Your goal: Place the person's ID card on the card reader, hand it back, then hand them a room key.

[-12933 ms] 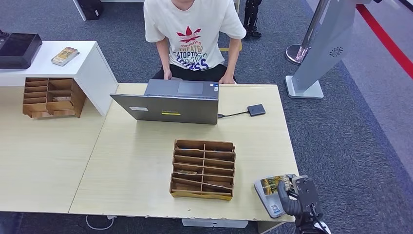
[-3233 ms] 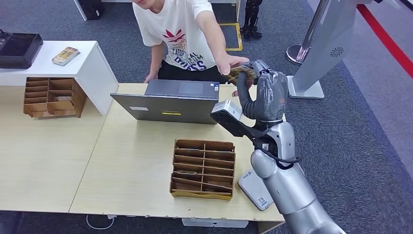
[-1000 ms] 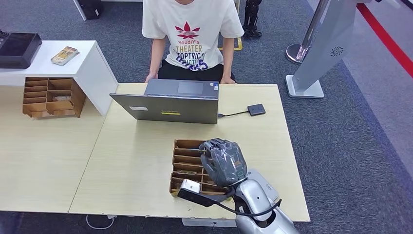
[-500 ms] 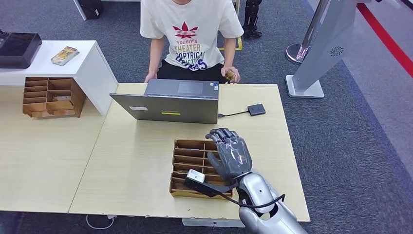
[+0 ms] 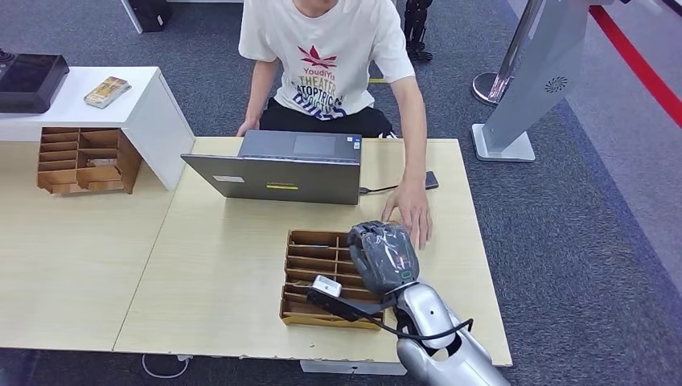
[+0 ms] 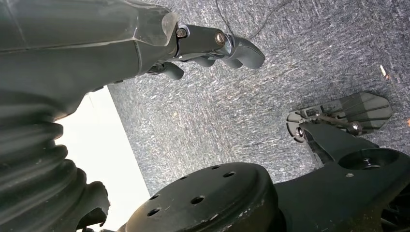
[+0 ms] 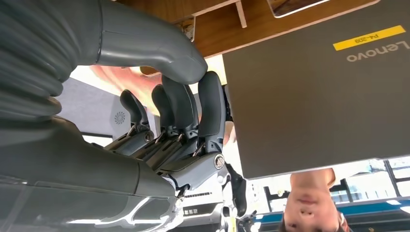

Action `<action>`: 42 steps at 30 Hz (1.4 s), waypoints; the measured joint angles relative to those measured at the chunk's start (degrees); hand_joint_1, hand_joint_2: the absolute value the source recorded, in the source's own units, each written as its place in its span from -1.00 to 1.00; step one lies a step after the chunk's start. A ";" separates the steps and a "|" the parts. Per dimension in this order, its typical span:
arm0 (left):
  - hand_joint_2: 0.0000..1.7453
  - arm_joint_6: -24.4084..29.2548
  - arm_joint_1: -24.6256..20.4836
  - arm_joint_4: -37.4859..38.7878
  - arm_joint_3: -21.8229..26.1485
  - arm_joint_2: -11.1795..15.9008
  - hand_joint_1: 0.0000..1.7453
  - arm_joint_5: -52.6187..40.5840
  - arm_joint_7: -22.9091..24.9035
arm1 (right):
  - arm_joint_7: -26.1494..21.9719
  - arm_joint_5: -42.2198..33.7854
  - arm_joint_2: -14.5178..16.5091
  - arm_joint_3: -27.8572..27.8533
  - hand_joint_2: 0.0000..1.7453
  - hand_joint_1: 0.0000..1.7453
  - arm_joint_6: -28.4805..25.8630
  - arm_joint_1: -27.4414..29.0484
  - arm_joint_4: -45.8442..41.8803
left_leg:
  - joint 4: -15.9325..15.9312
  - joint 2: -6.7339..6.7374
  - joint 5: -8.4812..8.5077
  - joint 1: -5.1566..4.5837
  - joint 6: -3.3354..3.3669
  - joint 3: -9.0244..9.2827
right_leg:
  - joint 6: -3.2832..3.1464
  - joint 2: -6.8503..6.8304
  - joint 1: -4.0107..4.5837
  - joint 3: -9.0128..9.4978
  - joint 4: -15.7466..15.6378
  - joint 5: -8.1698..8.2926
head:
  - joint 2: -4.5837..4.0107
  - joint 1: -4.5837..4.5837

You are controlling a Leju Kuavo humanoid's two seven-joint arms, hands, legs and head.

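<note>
While the right hand [image 5: 384, 256] was spread flat over the wooden key rack [image 5: 322, 265] half a second ago, it now sits over the rack's far right corner with fingers curled in; the right wrist view shows fingers bunched against the thumb, and I can't tell whether a room key is pinched between them. The person's hand [image 5: 408, 211] has come across the desk [image 5: 217, 265] and rests just beyond the robot hand, near the right edge, palm down. The ID card isn't on the desk, judged already returned. Reads as the key pickup/handover step. Left hand [image 6: 212, 46] hangs over the floor, open with fingers extended, holding nothing.
</note>
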 joint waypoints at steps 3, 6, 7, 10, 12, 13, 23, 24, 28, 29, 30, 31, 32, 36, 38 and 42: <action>1.00 0.00 0.00 0.00 0.27 -0.01 -1.00 -0.21 0.02 | 0.00 0.01 0.00 -0.46 1.00 0.30 0.48 0.01 0.19 | 0.00 0.00 0.00 0.00 0.00 0.00 | 0.00 0.00 0.00 0.00 0.00 0.00 | -0.01 0.01; 1.00 0.00 0.00 0.00 0.53 -0.01 -1.00 -0.36 0.06 | 0.05 0.03 0.00 -0.72 1.00 0.01 0.80 0.02 0.51 | 0.00 0.00 0.00 0.00 0.00 0.00 | 0.00 0.00 0.00 0.00 0.00 0.00 | 0.00 0.00; 1.00 0.00 0.00 0.00 0.57 -0.01 -1.00 -0.37 0.09 | 0.08 0.05 0.00 -0.79 1.00 -0.01 0.86 0.02 0.60 | 0.00 0.00 0.00 0.00 0.00 0.00 | 0.00 0.00 0.00 0.00 0.00 0.00 | 0.00 0.00; 1.00 0.00 0.00 0.00 0.74 -0.01 -1.00 -0.40 0.21 | 0.17 0.09 0.00 -1.08 1.00 -0.06 1.00 0.05 0.80 | 0.00 0.00 0.00 0.00 0.00 0.00 | 0.00 0.00 0.00 0.00 0.00 0.00 | -0.01 0.00; 1.00 0.00 -0.01 0.00 0.83 -0.01 -1.00 -0.43 0.29 | 0.27 0.13 0.00 -1.33 1.00 -0.06 1.10 0.08 0.86 | 0.00 0.00 0.00 0.00 0.00 0.00 | 0.00 0.00 0.00 0.00 0.00 0.00 | 0.00 0.00; 1.00 0.00 -0.02 0.00 0.85 -0.01 -1.00 -0.43 0.32 | 0.32 0.15 0.00 -1.45 1.00 -0.06 1.14 0.08 0.86 | 0.00 0.00 0.00 0.00 0.00 0.00 | 0.00 0.00 0.00 0.00 0.00 0.00 | 0.00 0.00; 1.00 0.00 -0.03 0.00 0.90 -0.02 -1.00 -0.54 0.40 | 0.69 0.42 0.00 -1.97 1.00 -0.02 1.58 0.10 1.00 | 0.00 0.00 0.00 0.00 0.00 0.00 | 0.00 0.00 0.00 0.00 0.00 0.00 | 0.01 0.01; 1.00 0.00 -0.03 0.00 0.91 -0.03 -1.00 -0.56 0.41 | 0.72 0.43 0.00 -2.00 1.00 -0.02 1.70 0.10 1.05 | 0.00 0.00 0.00 0.00 0.00 0.00 | 0.00 0.00 0.00 0.00 0.00 0.00 | 0.01 0.00; 1.00 0.00 -0.03 0.00 0.96 -0.11 -1.00 -0.68 0.44 | 0.88 0.49 0.00 -2.09 1.00 -0.01 2.05 0.10 1.27 | 0.00 0.00 0.00 0.00 0.00 0.00 | 0.00 0.00 0.00 0.00 0.00 0.00 | -0.01 0.00; 1.00 0.00 -0.03 0.00 0.97 -0.13 -1.00 -0.70 0.44 | 0.87 0.51 -0.01 -2.13 1.00 0.02 2.09 0.10 1.31 | 0.00 0.00 0.00 0.00 0.00 0.01 | 0.00 0.00 0.00 0.00 0.00 0.00 | -0.01 0.01; 1.00 0.00 -0.03 0.00 0.97 -0.14 -1.00 -0.72 0.44 | 0.90 0.52 -0.01 -2.16 1.00 0.09 2.14 0.10 1.33 | 0.00 0.00 0.00 0.00 0.00 0.01 | 0.00 0.00 0.00 0.00 0.00 0.00 | -0.01 0.01; 1.00 0.00 -0.03 0.00 0.98 -0.16 -1.00 -0.74 0.44 | 0.95 0.53 -0.02 -2.21 1.00 0.18 2.21 0.10 1.34 | 0.00 0.00 0.00 0.00 0.00 0.01 | 0.00 0.00 0.00 0.00 0.00 0.00 | -0.01 0.01; 1.00 0.00 -0.03 0.00 0.98 -0.17 -1.00 -0.76 0.44 | 1.01 0.53 -0.02 -2.26 1.00 0.26 2.30 0.10 1.36 | 0.00 0.00 0.00 0.00 0.00 0.01 | 0.00 0.00 0.00 0.00 0.00 0.00 | -0.01 0.01; 1.00 0.00 -0.04 0.00 1.00 -0.23 -1.00 -0.91 0.44 | 1.18 0.53 -0.02 -2.67 1.00 0.37 2.78 0.12 1.57 | 0.00 0.00 0.00 0.00 0.00 0.01 | 0.00 0.00 0.00 0.00 0.00 0.00 | -0.01 0.00; 1.00 0.00 -0.06 0.00 1.02 -0.25 -1.00 -0.97 0.44 | 1.22 0.53 -0.02 -2.83 1.00 0.38 2.96 0.12 1.75 | 0.00 0.00 0.00 0.00 0.00 0.01 | 0.00 0.00 0.00 0.00 0.00 0.00 | -0.01 0.00; 1.00 0.00 -0.10 0.00 1.18 -0.26 -1.00 -1.22 0.44 | 1.39 0.53 -0.02 -3.14 1.00 0.38 3.26 0.12 2.09 | 0.00 0.00 0.00 0.00 0.00 0.01 | 0.00 0.00 0.00 0.00 0.00 0.00 | 0.00 0.00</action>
